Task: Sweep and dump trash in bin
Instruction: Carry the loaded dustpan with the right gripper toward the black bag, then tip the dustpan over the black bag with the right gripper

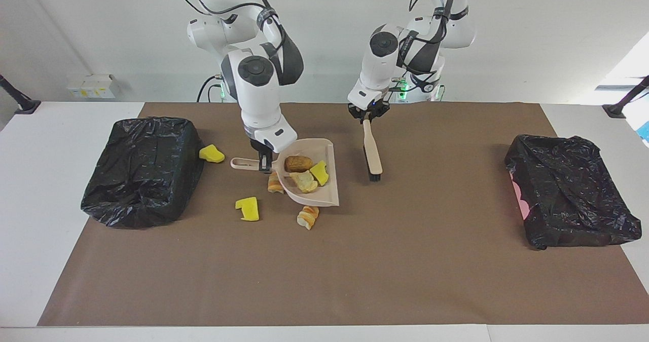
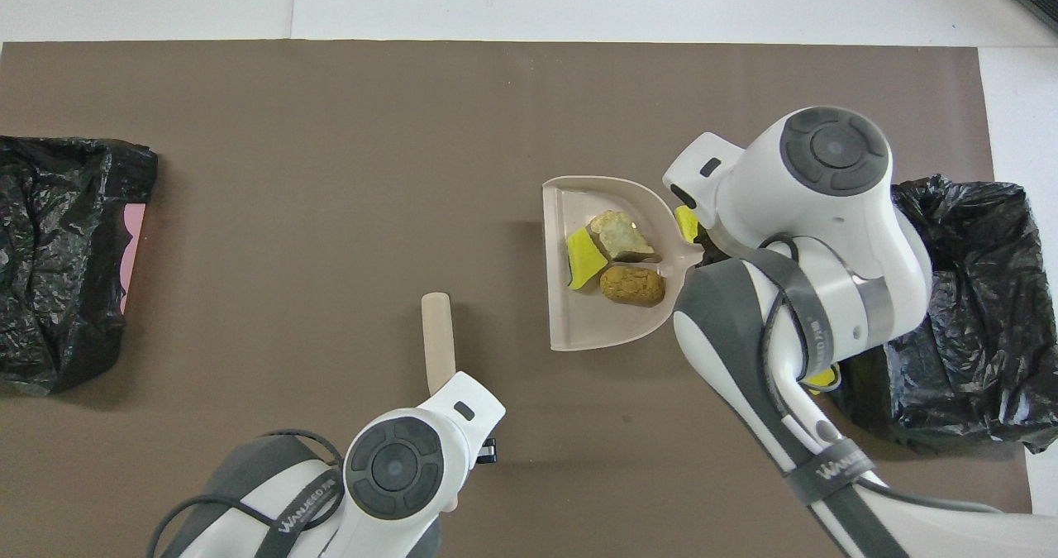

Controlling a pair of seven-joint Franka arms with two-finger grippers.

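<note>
Trash riding in a lifted dustpan, four scraps lying loose

Trash is sitting in two places. Three pieces, a brown nugget (image 1: 298, 163), a pale crumbly lump (image 1: 304, 181) and a yellow foam chunk (image 1: 319, 173), are lying in the beige dustpan (image 1: 324, 196), which the right gripper (image 1: 264, 163) is holding up over the middle of the tabletop (image 1: 324, 281), its fingers pinching the dustpan's handle. The dustpan's long axis is running toward the right arm's end of the tabletop, handle leading and open lip trailing. Four scraps are lying on the brown mat: one striped bread-like piece (image 1: 274, 185) partly hidden under the dustpan, another striped piece (image 1: 308, 217) farther from the robots, a second yellow chunk (image 1: 248, 209) beside them, and a third yellow chunk (image 1: 211, 153) touching the black-lined bin (image 1: 142, 169) at the right arm's end.

The left gripper (image 1: 368, 117) is hanging over the mat near the robots' edge, fingers pinching the handle of the beige brush (image 1: 373, 154), whose bristle end is pointing down and away from the robots. A second black-lined bin (image 1: 570, 195) is sitting at the left arm's end. White lettering is showing on the arm bands in the overhead view, too small to read with certainty.
</note>
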